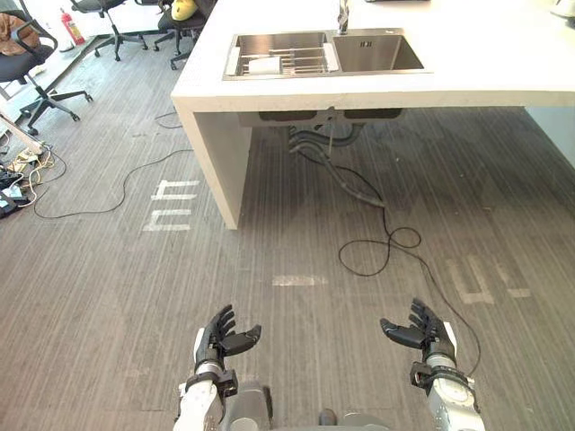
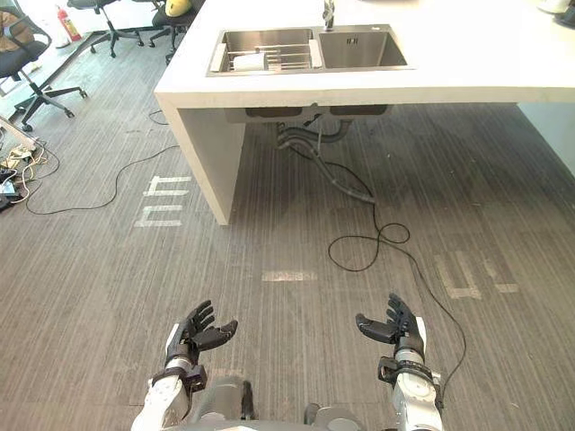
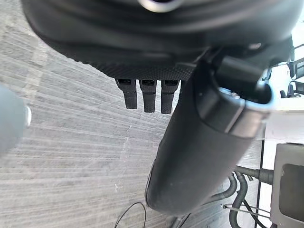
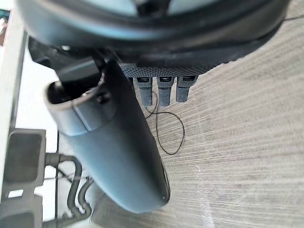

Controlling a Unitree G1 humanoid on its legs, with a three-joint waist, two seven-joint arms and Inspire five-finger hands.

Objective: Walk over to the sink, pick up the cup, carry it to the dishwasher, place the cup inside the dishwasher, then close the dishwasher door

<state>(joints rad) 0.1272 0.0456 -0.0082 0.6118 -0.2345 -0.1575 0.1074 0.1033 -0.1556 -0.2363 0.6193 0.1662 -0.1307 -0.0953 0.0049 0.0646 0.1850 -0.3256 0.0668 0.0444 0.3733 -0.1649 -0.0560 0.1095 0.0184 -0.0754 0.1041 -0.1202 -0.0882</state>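
My left hand [image 1: 221,341] was mostly blk, w/ slim, segmented left fingers [image 3: 148,97] & a fat, smooth dark-grey left thumb [image 3: 204,156], rounded at the tip, w/ a pale metal rim at its base. Palm pad had a fine dotted texture. My right hand [image 1: 426,336] was the same build: blk right fingers [image 4: 164,90] w/ small square insets nr the roots, bulky glossy right thumb [image 4: 123,156], white strip along the outer edge. Both wrists were silver metal collars. Left arm [image 1: 199,404] & right arm [image 1: 449,400] were silver-grey rounded shells w/ blk trim at the joints.
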